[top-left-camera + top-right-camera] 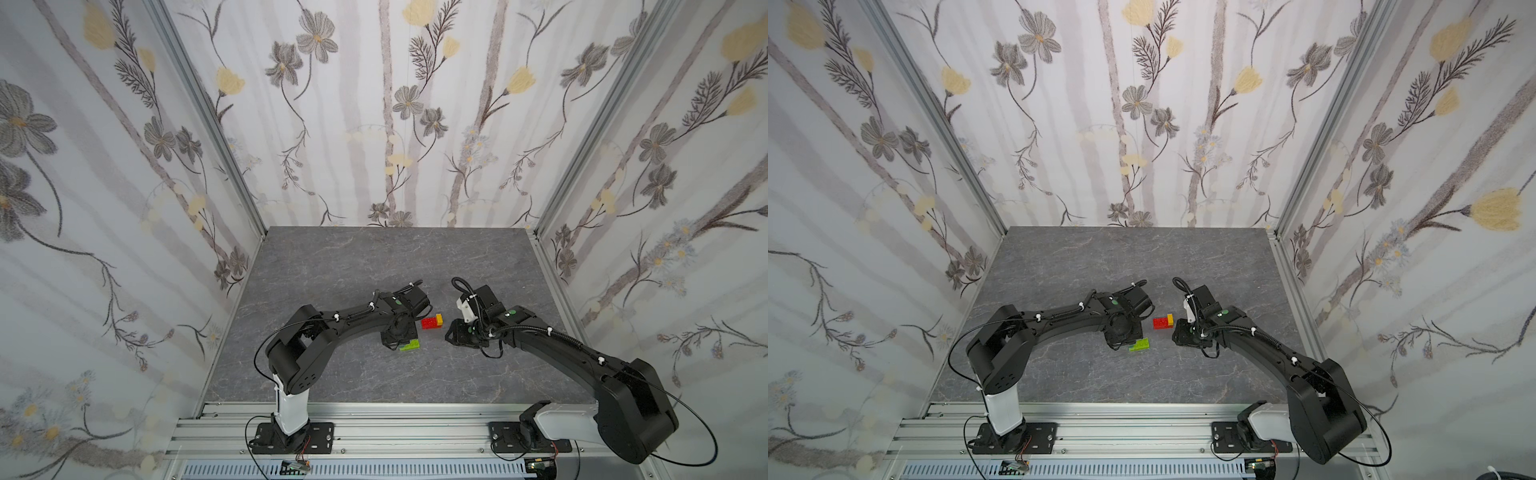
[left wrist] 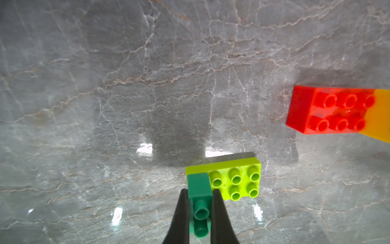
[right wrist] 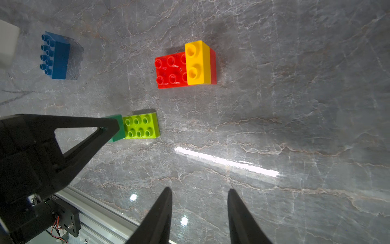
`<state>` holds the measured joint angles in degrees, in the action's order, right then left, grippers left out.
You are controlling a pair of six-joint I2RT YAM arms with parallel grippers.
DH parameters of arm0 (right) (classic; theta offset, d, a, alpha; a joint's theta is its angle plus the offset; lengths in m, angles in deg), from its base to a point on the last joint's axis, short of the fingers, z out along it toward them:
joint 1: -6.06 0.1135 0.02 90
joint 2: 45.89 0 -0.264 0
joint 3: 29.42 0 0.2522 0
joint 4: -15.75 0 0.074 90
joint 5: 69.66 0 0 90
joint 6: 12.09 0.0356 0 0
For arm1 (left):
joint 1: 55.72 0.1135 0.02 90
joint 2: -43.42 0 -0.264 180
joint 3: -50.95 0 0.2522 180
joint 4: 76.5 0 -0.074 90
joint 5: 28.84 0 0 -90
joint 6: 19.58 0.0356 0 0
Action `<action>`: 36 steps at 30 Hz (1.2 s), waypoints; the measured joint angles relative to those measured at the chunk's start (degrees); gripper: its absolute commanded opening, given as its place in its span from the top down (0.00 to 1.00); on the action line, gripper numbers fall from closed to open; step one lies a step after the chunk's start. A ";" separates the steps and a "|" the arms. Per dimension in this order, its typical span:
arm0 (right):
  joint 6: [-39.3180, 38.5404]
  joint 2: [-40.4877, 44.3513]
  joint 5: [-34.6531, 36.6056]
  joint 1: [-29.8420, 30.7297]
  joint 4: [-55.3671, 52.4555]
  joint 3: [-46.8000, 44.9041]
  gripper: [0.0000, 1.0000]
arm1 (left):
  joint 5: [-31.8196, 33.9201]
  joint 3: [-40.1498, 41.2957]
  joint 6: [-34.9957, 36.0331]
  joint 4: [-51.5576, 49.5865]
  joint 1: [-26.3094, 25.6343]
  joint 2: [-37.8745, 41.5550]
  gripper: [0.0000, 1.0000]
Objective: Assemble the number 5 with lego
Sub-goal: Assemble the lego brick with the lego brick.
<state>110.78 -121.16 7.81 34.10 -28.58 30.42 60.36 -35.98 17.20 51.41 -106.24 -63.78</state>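
Nearest on the bench, the left pincer is clamped narrow on the dark-green brick, which sits on one end of the lime-green brick. At 3 o'clock from these, the right pincer hovers half-wide, holding nothing. At 1 o'clock lies the red brick, with the yellow brick on one end. The blue brick lies on its side, well apart.

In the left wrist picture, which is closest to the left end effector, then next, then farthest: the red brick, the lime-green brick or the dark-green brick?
1. dark-green brick: clamped in the left end effector.
2. lime-green brick: just beyond, under the dark-green one's far end.
3. red brick: off to the side, well apart, with a yellow brick on it.
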 measured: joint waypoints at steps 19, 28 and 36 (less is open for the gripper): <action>-1.38 1.16 -0.15 -0.90 -0.59 -0.09 0.56 | 2.08 -0.66 -2.29 -0.63 -1.18 -0.79 1.00; -1.60 1.16 -0.15 -0.98 -0.57 -0.15 0.57 | 2.82 -0.39 -2.75 -2.14 -2.27 -0.63 1.00; -1.99 2.14 -0.15 -1.05 -0.57 -0.22 0.57 | 3.34 1.62 -4.13 0.13 -2.32 -0.09 1.00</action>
<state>108.79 -119.01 7.66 33.05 -29.15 30.20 63.71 -34.36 13.07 51.54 -108.55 -63.86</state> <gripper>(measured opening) 0.433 0.105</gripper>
